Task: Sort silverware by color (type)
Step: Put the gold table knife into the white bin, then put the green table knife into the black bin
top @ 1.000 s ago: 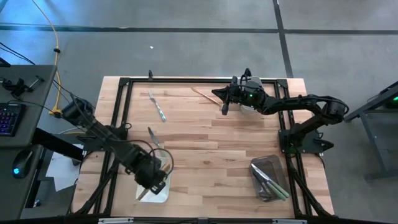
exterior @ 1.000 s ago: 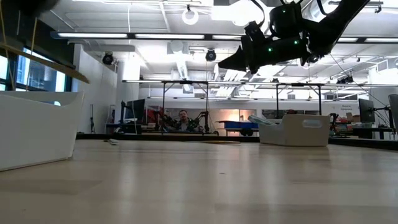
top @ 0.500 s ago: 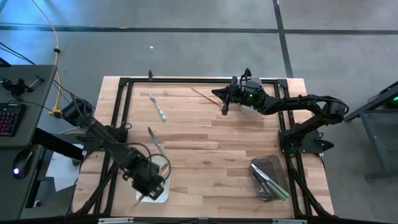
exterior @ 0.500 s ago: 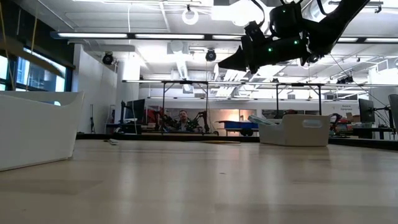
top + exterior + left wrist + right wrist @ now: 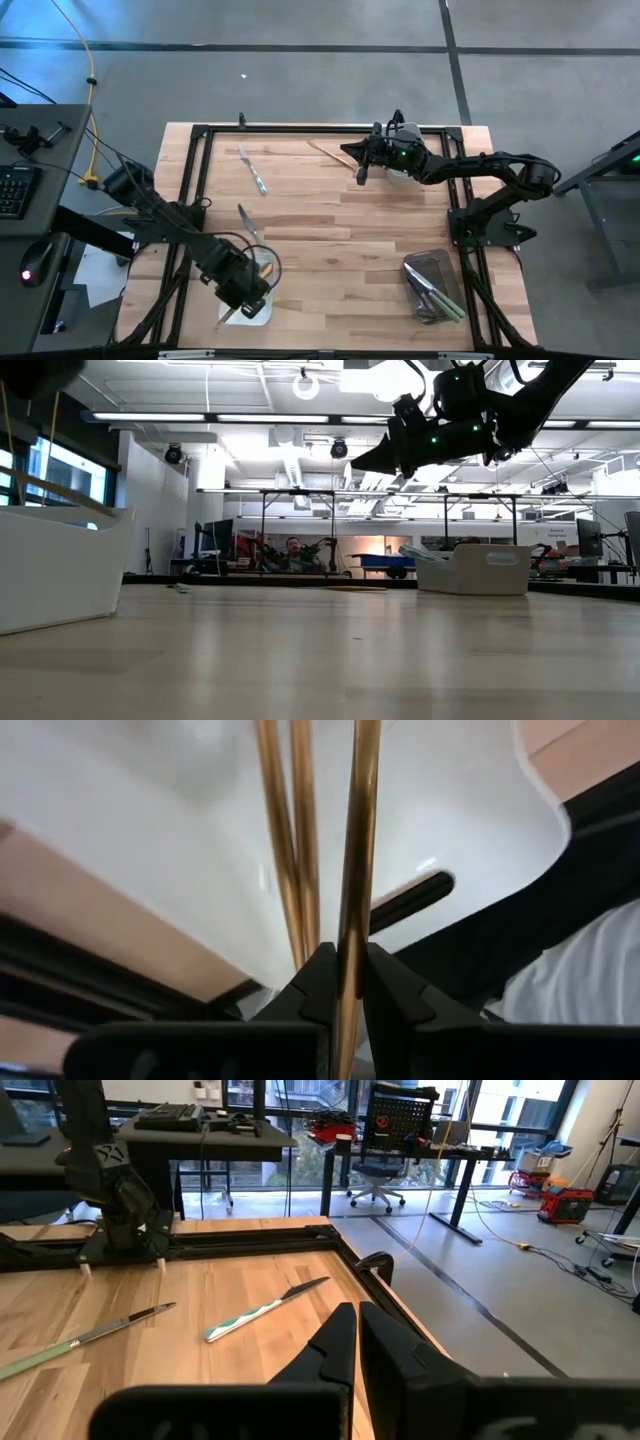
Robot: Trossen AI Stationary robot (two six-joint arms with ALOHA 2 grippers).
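My left gripper (image 5: 243, 288) hangs over the white tray (image 5: 262, 312) at the table's near left, shut on a gold piece of silverware (image 5: 356, 840). Two more gold pieces (image 5: 285, 850) lie in that tray (image 5: 450, 810). My right gripper (image 5: 360, 168) is shut and holds nothing, hovering level above the far middle of the table. Two pale-handled pieces (image 5: 253, 170) (image 5: 247, 222) and a gold one (image 5: 322, 150) lie flat on the wood. The right wrist view shows the two pale-handled pieces (image 5: 265, 1308) (image 5: 90, 1335). My left gripper pinches the gold piece's slim shaft (image 5: 348, 955) between its two fingers. It comes from above, slanting steeply down over the white tray. The piece runs on past the fingertips above the tray's floor; I cannot tell whether its far end touches the tray.
A dark tray (image 5: 432, 285) with green-handled pieces stands at the near right. A black frame (image 5: 300, 130) rims the table. In the low view the white tray (image 5: 60, 570) stands at the left and another tray (image 5: 475, 570) at the far right.
In the low view the gold piece held by my left gripper has come down closer to the white tray's rim. My right arm has kept still.
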